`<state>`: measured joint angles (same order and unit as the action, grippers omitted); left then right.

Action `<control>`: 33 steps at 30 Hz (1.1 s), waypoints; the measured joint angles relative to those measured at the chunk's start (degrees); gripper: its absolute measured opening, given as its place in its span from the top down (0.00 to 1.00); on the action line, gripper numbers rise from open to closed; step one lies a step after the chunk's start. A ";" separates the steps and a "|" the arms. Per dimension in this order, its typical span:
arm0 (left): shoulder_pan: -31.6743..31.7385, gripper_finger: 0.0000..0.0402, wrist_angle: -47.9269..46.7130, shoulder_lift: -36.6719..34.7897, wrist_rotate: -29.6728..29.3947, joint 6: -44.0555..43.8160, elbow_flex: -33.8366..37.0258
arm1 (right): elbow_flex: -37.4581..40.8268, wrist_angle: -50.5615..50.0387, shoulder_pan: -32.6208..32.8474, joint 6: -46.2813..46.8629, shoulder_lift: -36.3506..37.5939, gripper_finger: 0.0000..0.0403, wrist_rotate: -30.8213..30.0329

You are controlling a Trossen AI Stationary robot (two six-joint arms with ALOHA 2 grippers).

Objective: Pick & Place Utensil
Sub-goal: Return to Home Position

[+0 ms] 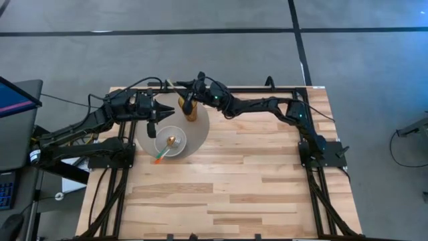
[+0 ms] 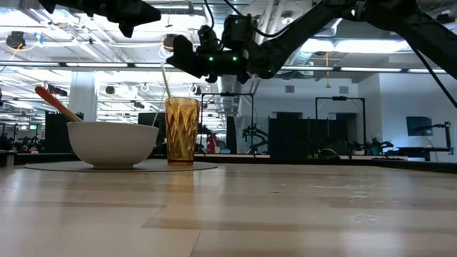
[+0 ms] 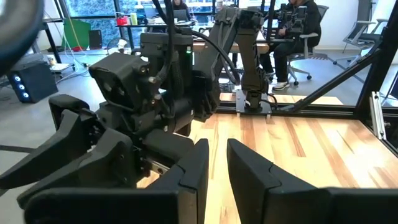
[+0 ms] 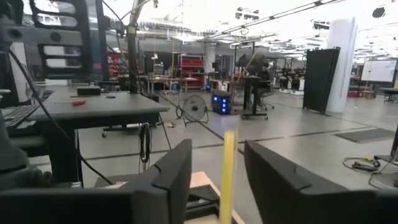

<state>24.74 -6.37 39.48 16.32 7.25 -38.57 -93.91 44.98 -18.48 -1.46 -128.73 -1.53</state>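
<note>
An amber ribbed cup (image 1: 190, 111) (image 2: 181, 132) stands on a round grey mat (image 1: 200, 131) with a pale yellow straw (image 2: 166, 80) leaning in it. A white bowl (image 1: 170, 142) (image 2: 113, 143) on the same mat holds a spoon and a fork with green and orange handles (image 1: 162, 153) (image 2: 56, 102), which lean on the rim. My right gripper (image 1: 180, 86) (image 4: 217, 158) is open above the cup, a finger on either side of the straw's upper part (image 4: 227, 174), with a gap at each side. My left gripper (image 1: 171, 108) (image 3: 217, 149) hovers left of the cup above the bowl's far side, fingers a narrow gap apart and empty.
The mat lies at the table's far left. The wooden tabletop (image 1: 254, 181) stretches to the right and near side. A dark metal frame (image 1: 267, 89) runs along the table's edges. The two arms stand close together above the cup.
</note>
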 joint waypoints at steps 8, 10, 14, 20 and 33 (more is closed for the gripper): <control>0.01 0.85 0.00 -0.02 -0.02 0.00 0.00 | 0.00 -6.26 2.16 -1.64 6.68 0.55 0.01; -0.01 0.85 -0.02 -0.02 0.00 0.00 0.00 | 0.00 -14.76 2.80 -4.77 10.15 0.55 -0.01; -0.01 0.85 -0.07 -0.02 -0.01 0.00 0.00 | 0.02 -34.49 4.24 -10.18 18.80 0.56 -0.03; 0.01 0.85 -0.29 -1.26 -0.02 0.00 0.00 | 0.00 -62.97 6.60 -8.59 32.21 0.59 -0.01; -0.01 0.85 -9.34 -25.93 -0.01 -2.46 4.42 | 35.09 -53.74 10.50 -6.10 68.19 0.58 -0.07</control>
<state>24.73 -15.71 13.56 16.31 4.79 -34.15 -58.82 -8.75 -7.99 -7.56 -60.54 -1.60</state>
